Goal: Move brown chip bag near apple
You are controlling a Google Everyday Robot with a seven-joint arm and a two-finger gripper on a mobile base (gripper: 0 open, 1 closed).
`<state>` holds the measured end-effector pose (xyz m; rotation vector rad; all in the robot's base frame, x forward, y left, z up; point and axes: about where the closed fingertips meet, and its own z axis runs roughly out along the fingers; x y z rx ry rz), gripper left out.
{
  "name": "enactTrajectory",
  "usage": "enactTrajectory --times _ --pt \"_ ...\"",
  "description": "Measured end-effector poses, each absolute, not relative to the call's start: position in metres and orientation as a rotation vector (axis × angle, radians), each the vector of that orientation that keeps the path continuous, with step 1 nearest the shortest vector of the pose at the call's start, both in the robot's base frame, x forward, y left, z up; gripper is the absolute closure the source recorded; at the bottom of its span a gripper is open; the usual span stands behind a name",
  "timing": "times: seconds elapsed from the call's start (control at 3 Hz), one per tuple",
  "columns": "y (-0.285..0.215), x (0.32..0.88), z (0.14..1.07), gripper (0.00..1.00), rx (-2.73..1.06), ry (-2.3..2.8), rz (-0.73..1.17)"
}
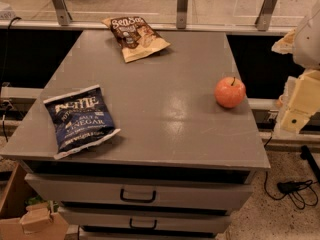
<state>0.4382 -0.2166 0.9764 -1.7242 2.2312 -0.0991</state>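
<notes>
Grey cabinet top filled most of the view, a flat matte surface over two drawers, each with a dark handle. Behind it we noted a glass barrier held by metal posts, with pale floor beyond.

Far left, low down beside the cabinet, we logged an open cardboard box.

On the left front part of the top lay a dark blue Kettle chip bag, flat, label up, its lower corner close to the front edge.

Further in, at the back edge and left of centre, lay the brown chip bag: dark brown top with white lettering, tan lower part, flat and angled, its tan end pointing toward the right. It sat well apart from the Kettle bag, with bare surface between them.

Right of centre, near the right edge of the top, stood the apple, red-orange, stem up. It was well apart from the brown chip bag, which lay across the top from it toward the back left.

At the far right, off the cabinet's side and level with the apple, we recorded the gripper, cream-coloured, partly cut by the frame edge and touching nothing. It was fully open.

Below it, black cables lay on the speckled floor.
</notes>
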Motion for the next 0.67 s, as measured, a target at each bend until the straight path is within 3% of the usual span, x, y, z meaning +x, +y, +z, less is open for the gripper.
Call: enactTrajectory --times 0.67 --pt "-0.193 0.464 0.976 0.00 -1.768 2.146 -0.080"
